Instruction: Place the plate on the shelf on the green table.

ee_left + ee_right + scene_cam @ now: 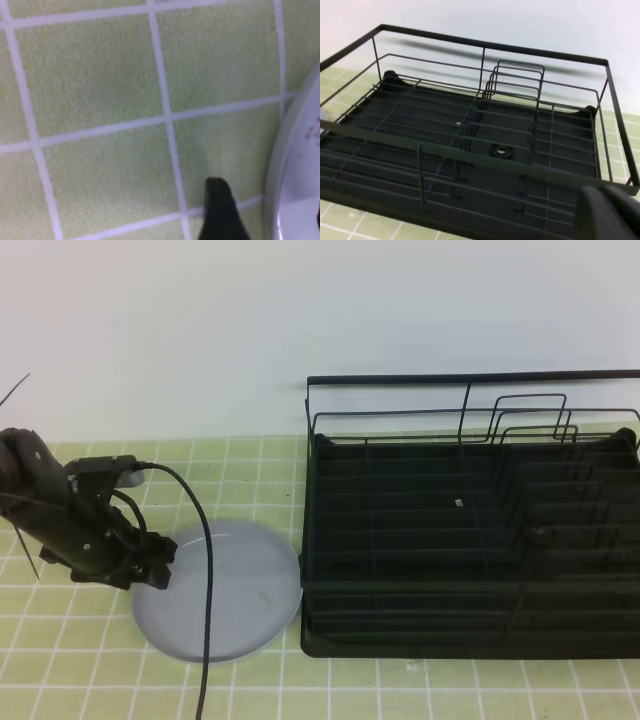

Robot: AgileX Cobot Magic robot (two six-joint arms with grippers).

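Observation:
The pale grey-blue plate lies flat on the green table, just left of the shelf, a black wire rack with nothing in it. My left gripper is low at the plate's left rim. In the left wrist view its jaws stand apart. One finger is over the table and the other is at the frame's right edge over the plate, with the rim between them. In the right wrist view only one dark finger shows, in front of the shelf.
The shelf's tall back rail and upright dividers stand at the back right. A black cable from the left arm hangs across the plate. A white wall rises behind the table.

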